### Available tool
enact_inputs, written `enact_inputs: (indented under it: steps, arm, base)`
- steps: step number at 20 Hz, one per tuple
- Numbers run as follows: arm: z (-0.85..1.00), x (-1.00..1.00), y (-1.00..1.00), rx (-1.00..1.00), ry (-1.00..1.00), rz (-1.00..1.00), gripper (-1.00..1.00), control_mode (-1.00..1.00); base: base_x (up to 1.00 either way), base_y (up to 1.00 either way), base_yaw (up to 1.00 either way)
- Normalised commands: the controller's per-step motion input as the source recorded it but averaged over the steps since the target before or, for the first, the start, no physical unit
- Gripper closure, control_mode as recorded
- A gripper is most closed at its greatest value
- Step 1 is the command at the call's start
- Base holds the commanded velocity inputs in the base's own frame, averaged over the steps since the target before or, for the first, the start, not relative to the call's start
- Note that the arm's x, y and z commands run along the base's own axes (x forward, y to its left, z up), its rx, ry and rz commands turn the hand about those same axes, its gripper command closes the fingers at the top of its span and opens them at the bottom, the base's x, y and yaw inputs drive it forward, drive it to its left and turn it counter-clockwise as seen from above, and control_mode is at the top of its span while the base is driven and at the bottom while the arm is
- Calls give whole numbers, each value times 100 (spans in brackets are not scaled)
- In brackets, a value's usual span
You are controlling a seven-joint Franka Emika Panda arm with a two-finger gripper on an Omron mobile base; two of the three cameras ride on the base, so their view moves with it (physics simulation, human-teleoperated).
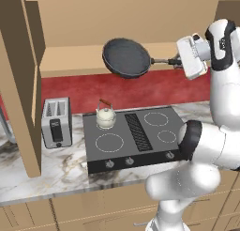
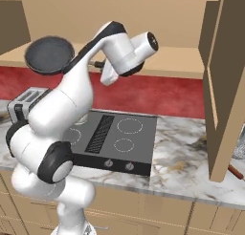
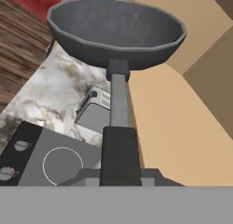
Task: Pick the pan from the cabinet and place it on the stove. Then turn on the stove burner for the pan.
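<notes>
The dark round pan (image 1: 125, 57) (image 2: 49, 55) hangs in the air, tilted, in front of the cabinet shelf (image 1: 70, 61) and above the stove (image 1: 136, 131). My gripper (image 1: 176, 62) (image 2: 98, 64) is shut on the end of its long black handle (image 3: 119, 141), and the bowl of the pan (image 3: 116, 32) points away from the hand. Below it lies the black stove (image 2: 112, 136) with white ring burners. One small stove burner (image 1: 167, 136) is at its front right. The cabinet doors (image 1: 18, 84) (image 2: 222, 86) stand open on both sides.
A cream kettle (image 1: 106, 115) sits on the stove's rear left ring. A silver toaster (image 1: 56, 122) (image 3: 95, 109) stands on the marble counter left of the stove. Round knobs (image 1: 130, 161) line the stove's front edge. A reddish stick-like object (image 2: 234, 171) lies far right.
</notes>
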Motion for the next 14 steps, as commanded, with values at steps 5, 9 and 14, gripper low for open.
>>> enact_inputs:
  steps: [5,9,14]
  arm:
    - [-3,-86,-4,0,-9,0,100,-100]
    - [-16,-76,-13,0,-2,0,100,-100]
    - [-26,-63,-13,-4,0,-4,100,-100]
  base:
    - [0,0,0]
    - [0,0,0]
    - [0,0,0]
